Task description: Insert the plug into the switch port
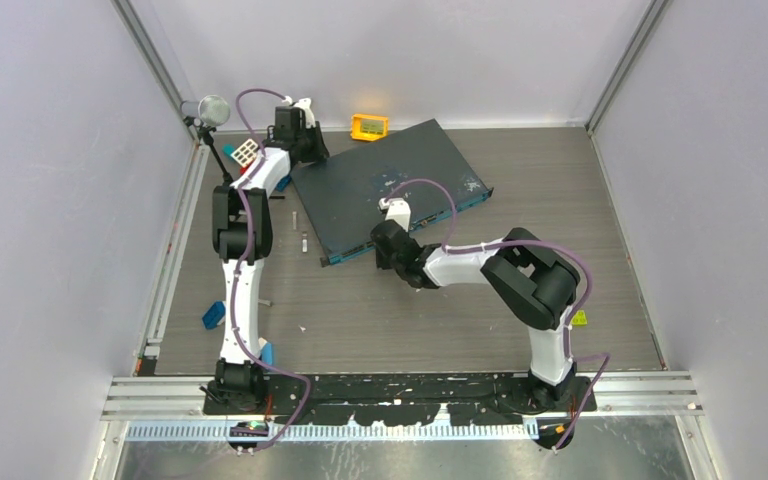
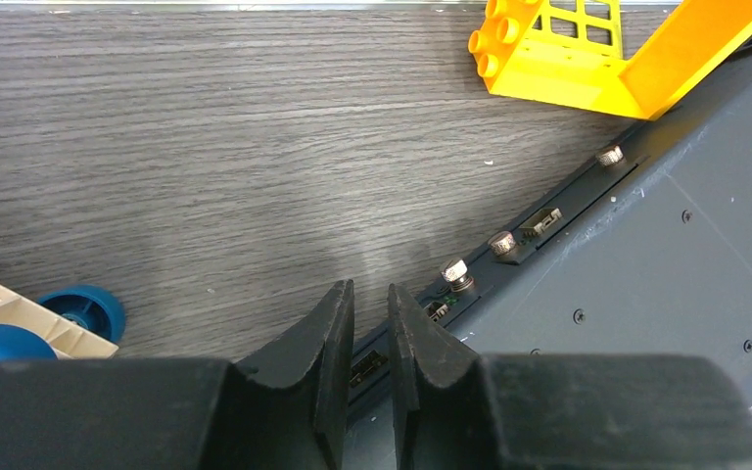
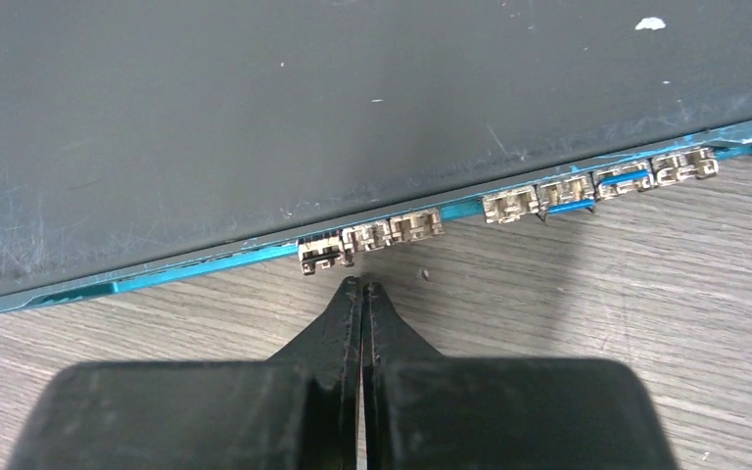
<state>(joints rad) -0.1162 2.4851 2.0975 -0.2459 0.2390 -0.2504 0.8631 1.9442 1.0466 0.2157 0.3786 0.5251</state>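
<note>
— At the far left, what did your left gripper (image 2: 370, 294) have?
— Nothing: its jaws stood a slit apart over the switch (image 1: 390, 185)'s back corner. To the right, your right gripper (image 3: 362, 286) was pinched shut, empty, just short of the ports (image 3: 392, 231) on the teal face.
— The risk?
— I saw no plug held. Pushing forward, I judged, you'd only nudge the switch askew across the table (image 1: 410, 320), smooth grey wood-grain between pale walls (image 1: 50, 200).

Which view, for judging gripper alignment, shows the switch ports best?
Right wrist: the switch ports show distinctly along the teal face, ahead of the shut right gripper. Top external reduces them to a thin line; left wrist shows a different edge, with thumbscrews.
</note>
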